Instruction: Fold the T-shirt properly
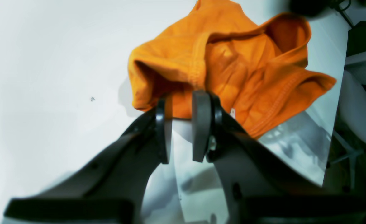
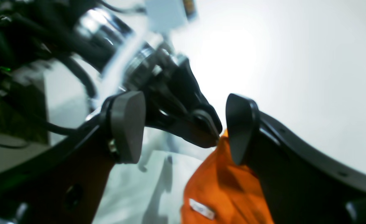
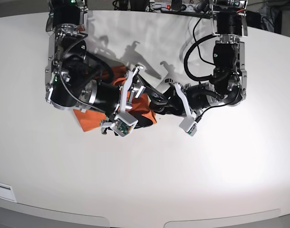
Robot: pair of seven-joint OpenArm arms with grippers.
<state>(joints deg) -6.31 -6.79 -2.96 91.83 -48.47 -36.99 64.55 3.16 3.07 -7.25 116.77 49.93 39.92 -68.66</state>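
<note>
T-shirt [image 3: 90, 119]: orange, bunched in a loose heap on the white table [image 3: 221, 180], partly hidden under the right arm in the base view. Neckline seam [image 1: 198, 67] and a small white tag [image 2: 201, 209] visible among the folds; not flat, no fold formed yet.

Left gripper [image 1: 183, 124], at the shirt's near edge: pads drawn close, narrow gap. An orange fold [image 1: 169, 105] shows through the gap at the pad tips; nothing is pinched there, the cloth lies well below.

Right gripper [image 2: 186, 130], directly above the shirt: spread wide, nothing between the pads, cloth lying below and beside one pad.

Step in hand, as judged: open up the heap before folding.
- Take a firm left pinch on the hem edge; a shallow bite on thin fabric is likely to slip
- Lower the right claw onto a single layer at a separate edge, well apart from the left pinch, not onto the bunched centre
- Close only once one layer sits between the pads
- Draw the two holds apart to flatten the shirt on the table

Arm pose, relative to the shirt: right arm folded high across it, wrist angled down; left arm reaching in from the opposite side, forearm near level, tips of both claws close together at the shirt's edge
</note>
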